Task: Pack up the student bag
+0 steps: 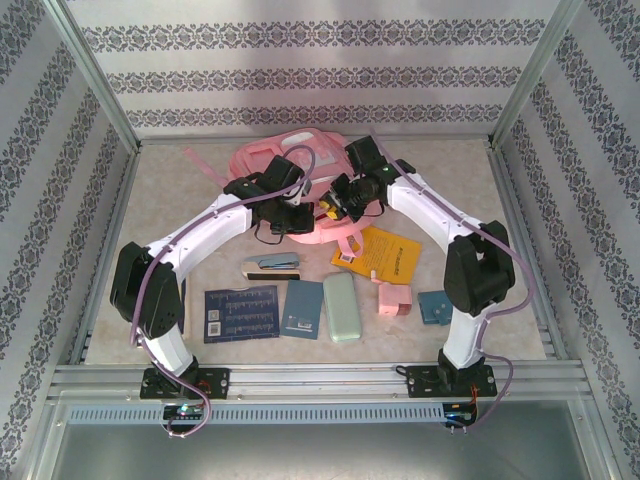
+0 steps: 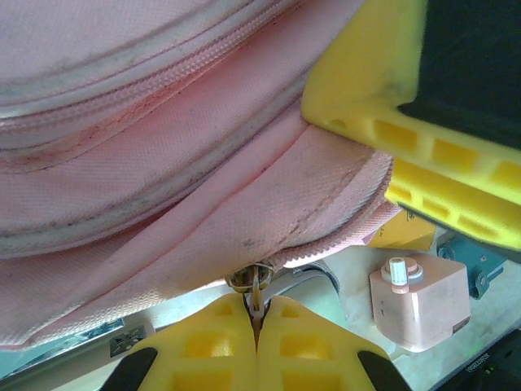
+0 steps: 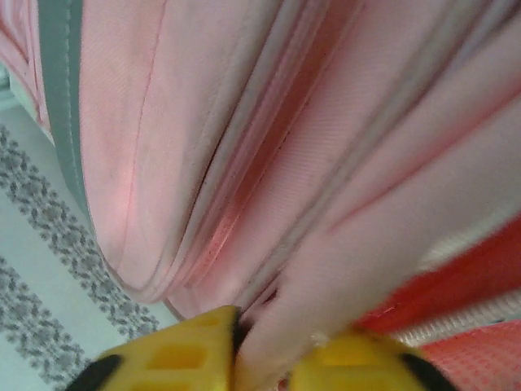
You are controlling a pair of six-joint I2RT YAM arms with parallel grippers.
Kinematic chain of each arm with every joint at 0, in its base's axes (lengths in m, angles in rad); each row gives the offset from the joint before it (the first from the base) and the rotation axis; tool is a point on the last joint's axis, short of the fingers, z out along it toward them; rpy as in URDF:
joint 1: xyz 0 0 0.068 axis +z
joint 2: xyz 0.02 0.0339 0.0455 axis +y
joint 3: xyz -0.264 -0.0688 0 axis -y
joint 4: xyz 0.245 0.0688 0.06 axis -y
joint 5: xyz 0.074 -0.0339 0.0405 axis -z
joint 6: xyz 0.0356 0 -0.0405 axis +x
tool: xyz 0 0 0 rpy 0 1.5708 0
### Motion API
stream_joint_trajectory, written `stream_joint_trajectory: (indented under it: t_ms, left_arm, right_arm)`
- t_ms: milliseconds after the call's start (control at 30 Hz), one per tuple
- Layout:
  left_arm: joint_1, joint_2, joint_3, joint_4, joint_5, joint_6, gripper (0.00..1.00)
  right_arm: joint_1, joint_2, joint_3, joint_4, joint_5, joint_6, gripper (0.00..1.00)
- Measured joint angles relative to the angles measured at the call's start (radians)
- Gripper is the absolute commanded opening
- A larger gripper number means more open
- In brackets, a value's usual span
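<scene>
The large soft pink fabric backpack (image 1: pixel 268 160) lies at the far middle of the pale marbled surface (image 1: pixel 165 200). The left claw (image 2: pixel 257 314) is pinched tight on its small metal zipper pull (image 2: pixel 254 281). The right claw (image 3: pixel 273 346) is clamped on a fold of the pink fabric.

Striped floral-patterned walls (image 1: pixel 320 70), beige marbled tabletop (image 1: pixel 165 215), aluminium rail (image 1: pixel 320 378) along near edge, even light
</scene>
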Motion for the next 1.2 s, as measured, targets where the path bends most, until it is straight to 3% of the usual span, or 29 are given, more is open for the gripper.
stream_joint_trajectory:
  t_ms: [67,433,833,1200]
  left_arm:
    - [-0.001,-0.001,0.0,0.0,-0.004,0.0,0.0]
    - [0.016,-0.051,-0.076,0.02,-0.023,0.004,0.0]
    - [0.132,-0.064,-0.109,0.021,-0.02,0.028,0.0]
    - [0.27,-0.064,-0.122,0.043,0.03,0.027,0.0]
  right_arm:
    - [-0.001,0.0,0.0,-0.01,0.013,-0.004,0.0]
    - [-0.048,-0.031,-0.012,-0.018,0.006,-0.017,0.0]
    - [-0.115,-0.058,-0.011,-0.004,-0.07,-0.057,0.0]
    - [-0.146,-0.043,0.085,-0.057,-0.152,-0.27,0.0]
